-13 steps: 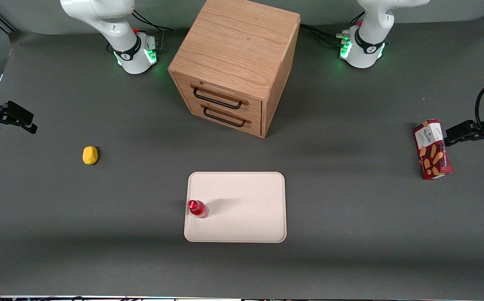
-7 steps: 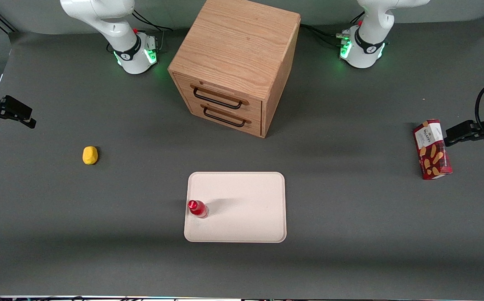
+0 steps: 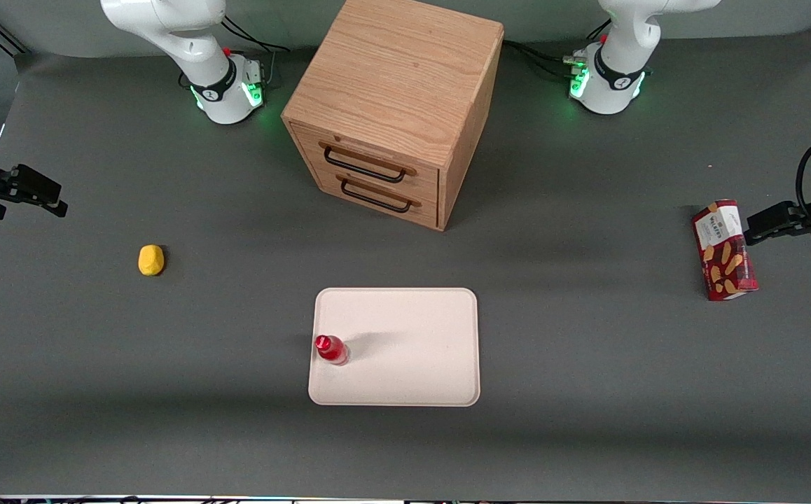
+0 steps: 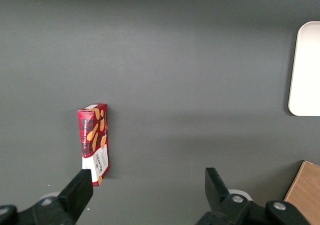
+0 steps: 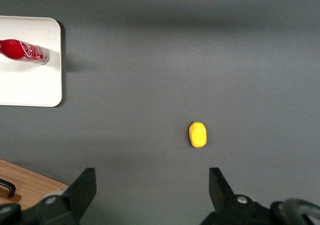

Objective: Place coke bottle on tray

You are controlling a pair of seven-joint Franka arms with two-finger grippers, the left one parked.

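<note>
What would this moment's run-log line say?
coke bottle: upright on tray | gripper: open, empty, raised at working arm's end | placement: done

Red coke bottle (image 3: 330,349) – cream-pink tray (image 3: 412,350) – black gripper (image 3: 40,195).

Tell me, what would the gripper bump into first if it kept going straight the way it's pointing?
Probably just the bare table. The open gripper points down from high up; the yellow lump lies nearest its line, though seemingly slightly to one side. Depth is hard to judge.

Matt grey table (image 3: 587,392); grainy wooden cabinet (image 3: 398,77); smooth matt tray (image 3: 419,329); glossy plastic coke bottle (image 3: 330,348) (silvery base); dull black gripper (image 5: 152,190) parked high, toward the working arm's end.
</note>
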